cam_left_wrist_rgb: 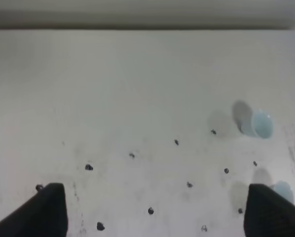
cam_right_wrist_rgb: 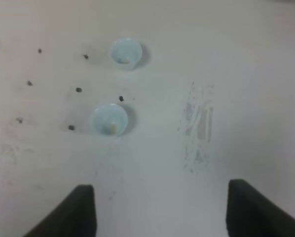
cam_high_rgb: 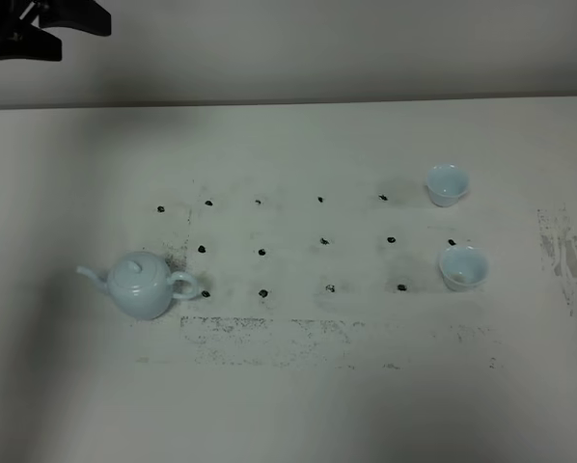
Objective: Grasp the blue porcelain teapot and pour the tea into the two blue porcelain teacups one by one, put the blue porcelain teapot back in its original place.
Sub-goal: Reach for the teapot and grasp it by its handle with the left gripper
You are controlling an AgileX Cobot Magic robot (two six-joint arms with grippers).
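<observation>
The table was white and scuffed. Over it the left gripper and right gripper hung with jaws part open, nothing held. The blue porcelain teapot stood upright toward the table's left edge, spout leftward. Toward the right edge, apart: far teacup, near teacup. Between teapot and cups: black dots.
</observation>
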